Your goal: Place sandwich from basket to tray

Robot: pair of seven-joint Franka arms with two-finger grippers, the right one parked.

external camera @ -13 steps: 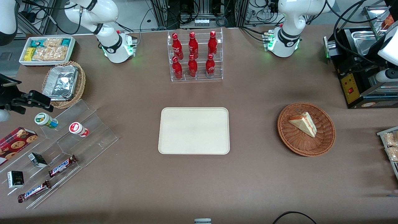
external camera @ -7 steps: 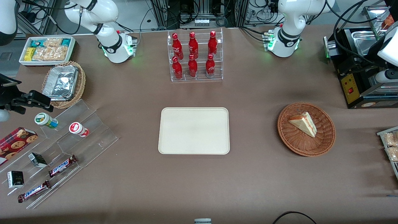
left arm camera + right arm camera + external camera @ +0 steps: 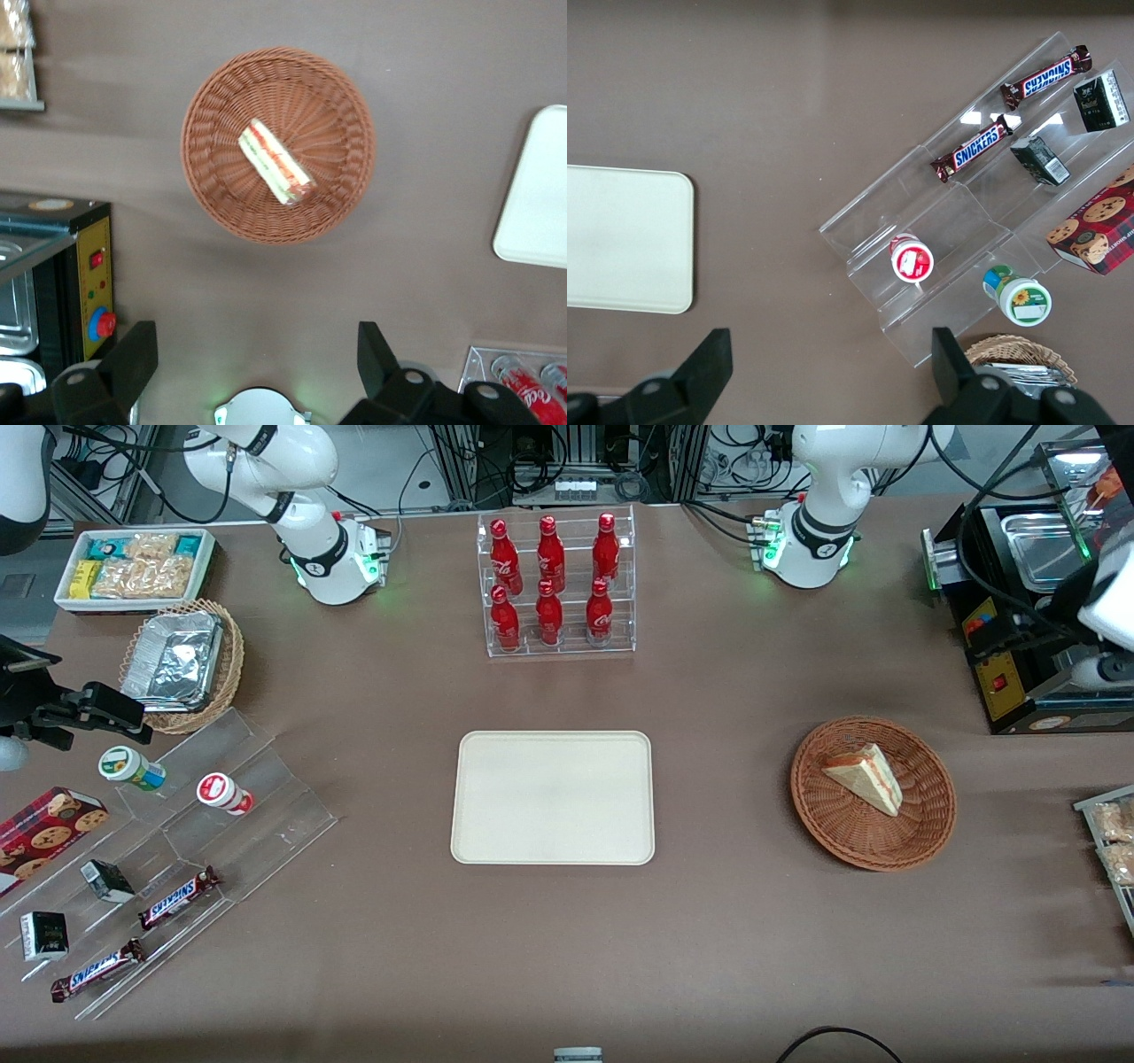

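The sandwich (image 3: 864,779), a pale bread wedge with a red and green filling stripe, lies in the round reddish-brown wicker basket (image 3: 921,833). Both also show in the left wrist view: sandwich (image 3: 276,162), basket (image 3: 213,190). The cream tray (image 3: 554,797) lies flat at the table's middle, toward the parked arm from the basket; its corner shows in the wrist view (image 3: 536,204). My left gripper (image 3: 255,354) hangs high above the table, apart from the basket, between the arm's base and the basket. It is open and empty, jaws wide apart. In the front view it shows as a dark shape (image 3: 1010,627).
A black machine with a yellow panel (image 3: 1001,669) stands beside the basket at the working arm's end. A clear rack of red bottles (image 3: 554,584) stands farther from the camera than the tray. A snack tray (image 3: 1112,841) sits at the table edge near the basket.
The left gripper has shifted slightly over the black machine in the front view. The sandwich, basket and tray have not moved.
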